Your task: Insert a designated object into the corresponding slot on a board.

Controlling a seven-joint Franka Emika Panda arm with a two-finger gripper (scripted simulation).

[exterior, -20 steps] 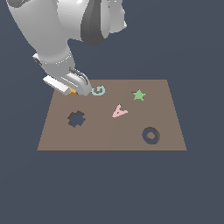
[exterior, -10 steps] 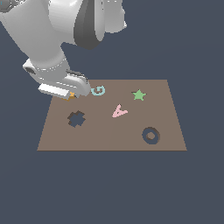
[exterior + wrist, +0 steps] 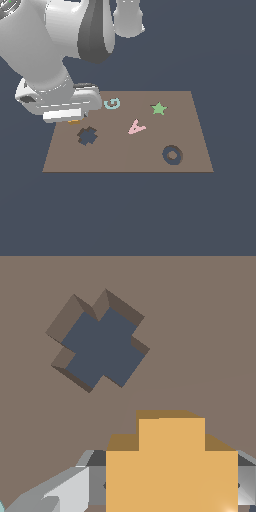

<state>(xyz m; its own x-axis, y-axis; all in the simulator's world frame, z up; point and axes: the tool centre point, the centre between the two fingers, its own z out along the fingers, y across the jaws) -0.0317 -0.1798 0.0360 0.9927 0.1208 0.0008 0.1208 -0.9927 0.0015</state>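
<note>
While the pincer [image 3: 172, 483] is clamped on the orange cross piece [image 3: 171, 461], with grey fingers [image 3: 60, 491] showing at either side of it, that piece hangs above the brown board [image 3: 150, 150], just beside the dark cross slot [image 3: 87, 135] and not yet in it. Elsewhere lie a green star [image 3: 159, 108], a pink A-shaped piece [image 3: 135, 127] and a ring cutout [image 3: 172, 155].

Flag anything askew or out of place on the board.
Nothing on the board stands out. The orange cross sits in the pincer, off the cross slot, whose arms look turned relative to the piece's.
</note>
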